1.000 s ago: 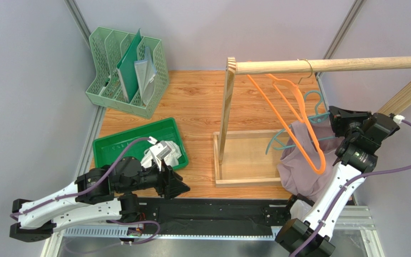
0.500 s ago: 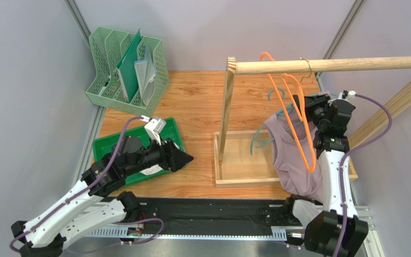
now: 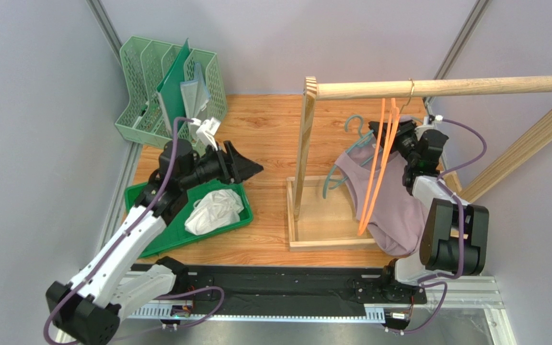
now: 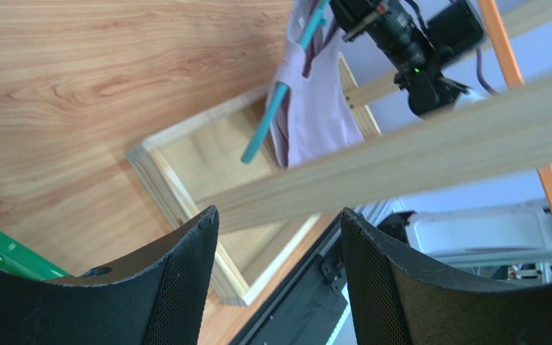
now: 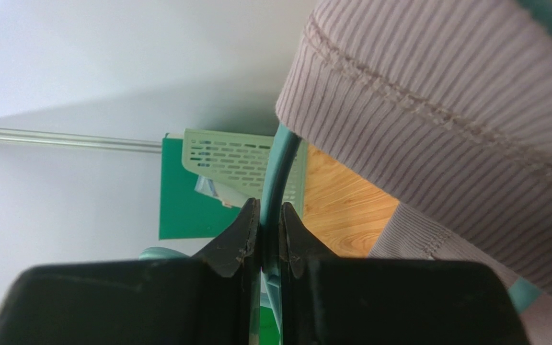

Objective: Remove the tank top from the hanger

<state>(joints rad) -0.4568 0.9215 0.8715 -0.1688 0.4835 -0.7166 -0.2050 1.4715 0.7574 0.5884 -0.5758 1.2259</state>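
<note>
A wooden table [image 3: 264, 136] is enclosed by plain grey walls [image 3: 41, 144], and its right half is taken up by a wooden rack [image 3: 304, 151], whose rail [image 3: 473, 86] is carried across to the right edge of the top view above a low base frame [image 3: 329, 244]. The lilac ribbed tank top [image 3: 401, 208] is seen hanging under that rail, over the right end of the base frame, draped on the teal hanger [image 4: 277, 97]. At the far left corner a pale green file organiser [image 3: 171, 93] is stood, and nearer the arms a green tray [image 3: 149, 198] is laid, with a crumpled white cloth [image 3: 214, 210] inside it. An orange hanger [image 3: 371, 180] is hung from the rail just beside the tank top, bare of any garment. The right tool [image 5: 270, 215] is raised close under the rail and its fingers are pressed together on the thin wire of the teal hanger (the garment's stitched hem fills the upper right of its wrist view). The left tool [image 4: 279, 237] is held in the air over the table's middle, pointed at the rack, its fingers spread with nothing between them.
</note>
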